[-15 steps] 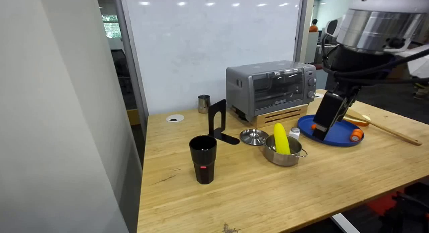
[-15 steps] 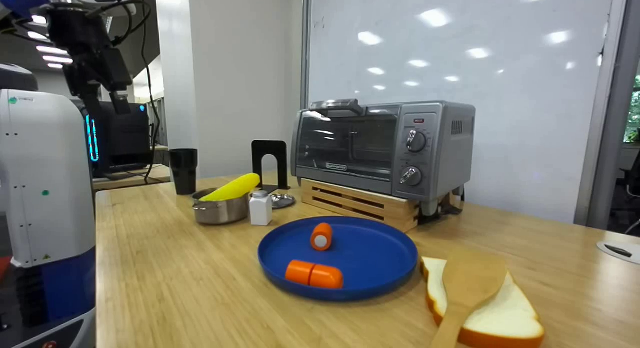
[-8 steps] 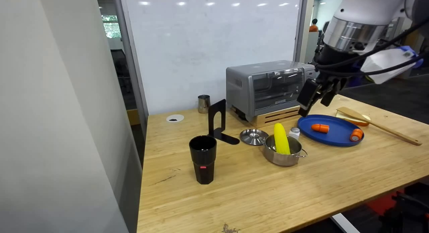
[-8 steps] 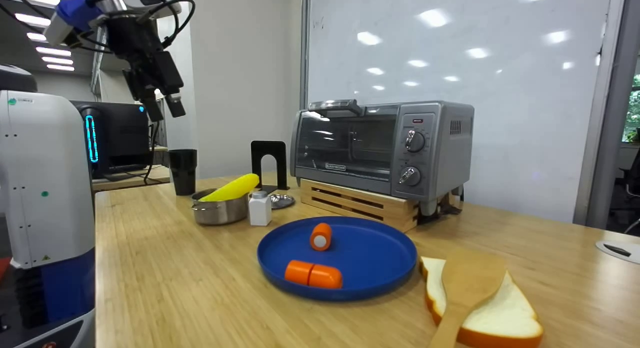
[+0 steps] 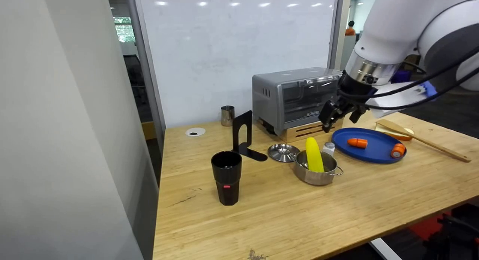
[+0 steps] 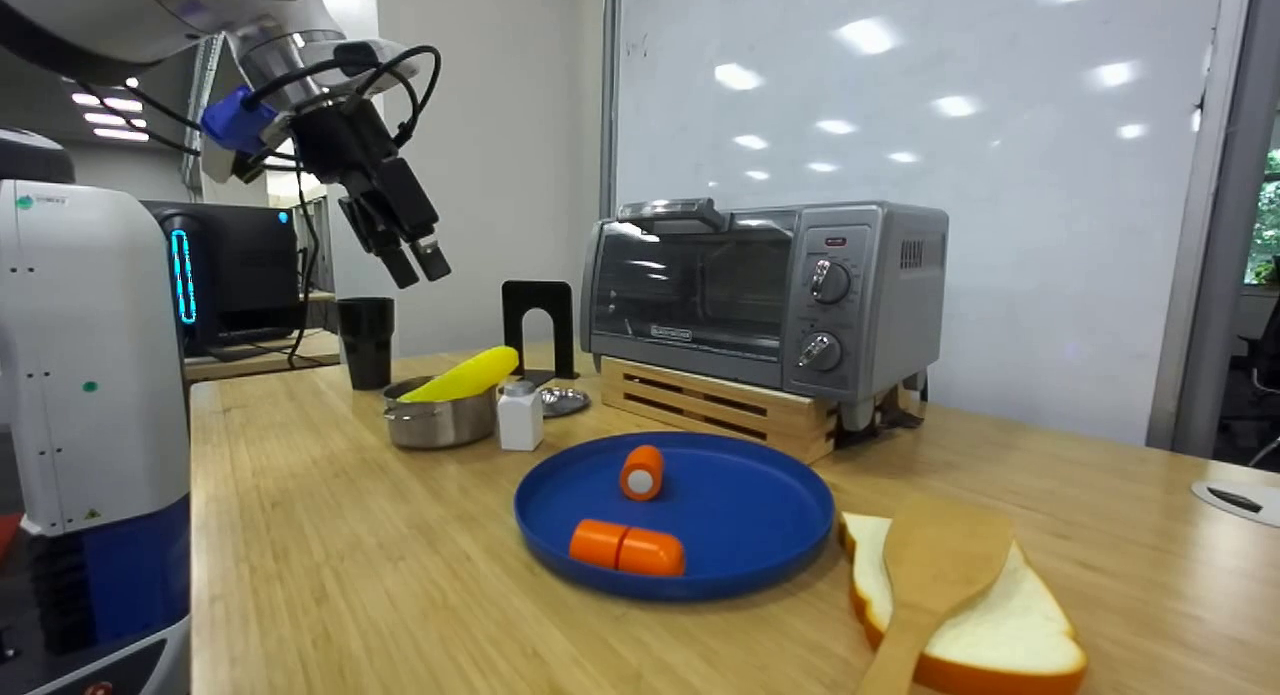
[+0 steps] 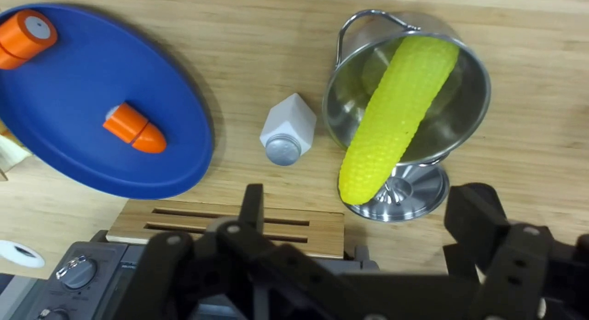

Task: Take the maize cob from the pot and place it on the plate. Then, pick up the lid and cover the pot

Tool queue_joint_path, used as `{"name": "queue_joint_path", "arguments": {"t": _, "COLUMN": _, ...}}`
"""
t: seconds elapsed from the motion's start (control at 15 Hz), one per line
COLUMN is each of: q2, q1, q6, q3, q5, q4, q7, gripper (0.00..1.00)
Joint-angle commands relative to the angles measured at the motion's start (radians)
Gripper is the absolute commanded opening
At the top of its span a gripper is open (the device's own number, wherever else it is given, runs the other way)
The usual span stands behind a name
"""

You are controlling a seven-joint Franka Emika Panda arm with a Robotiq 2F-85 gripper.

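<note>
The yellow maize cob (image 7: pixel 398 113) leans in the steel pot (image 7: pixel 460 108), one end sticking out past the rim. Flat on the table beside the pot lies the silver lid (image 5: pixel 283 152); in the wrist view the cob's end partly covers it. My gripper (image 6: pixel 418 268) hangs in the air, above the height of the pot and cob. Its jaws stand wide apart with nothing between them, and in the wrist view the cob's free end and the lid appear between and beyond the gripper's tips (image 7: pixel 363 191). The blue plate (image 6: pixel 740 515) carries orange carrot pieces (image 6: pixel 640 473).
A white shaker (image 7: pixel 294 117) stands between pot and plate. The toaster oven (image 6: pixel 760 295) rests on a wooden rack (image 5: pixel 314 129) behind. Also here are a black bookend (image 5: pixel 243 140), black cup (image 5: pixel 226 177), steel cup (image 5: pixel 227 116), and bread (image 6: pixel 1000 615) under a wooden spatula (image 6: pixel 950 555).
My open gripper has swung out over the table, away from the robot's side toward the oven, and has come lower over the last half second. Cob, pot, lid and plate have not moved.
</note>
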Motion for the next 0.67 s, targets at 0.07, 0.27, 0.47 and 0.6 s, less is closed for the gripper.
{"name": "queue_joint_path", "arguments": {"t": 0.07, "q2": 0.089, "q1": -0.074, "q6": 0.054, "q3": 0.077, "q5": -0.214, "q4": 0.045, "q7": 0.281, "gripper": 1.00}}
{"name": "queue_joint_path", "arguments": {"t": 0.27, "q2": 0.130, "q1": -0.101, "q6": 0.060, "q3": 0.090, "q5": -0.342, "q4": 0.070, "q7": 0.429, "gripper": 1.00}}
{"name": "queue_joint_path", "arguments": {"t": 0.47, "q2": 0.199, "q1": -0.112, "q6": 0.079, "q3": 0.066, "q5": -0.413, "q4": 0.099, "q7": 0.497, "gripper": 1.00}}
{"name": "queue_joint_path", "arguments": {"t": 0.6, "q2": 0.251, "q1": -0.123, "q6": 0.106, "q3": 0.054, "q5": -0.457, "q4": 0.121, "q7": 0.515, "gripper": 1.00}}
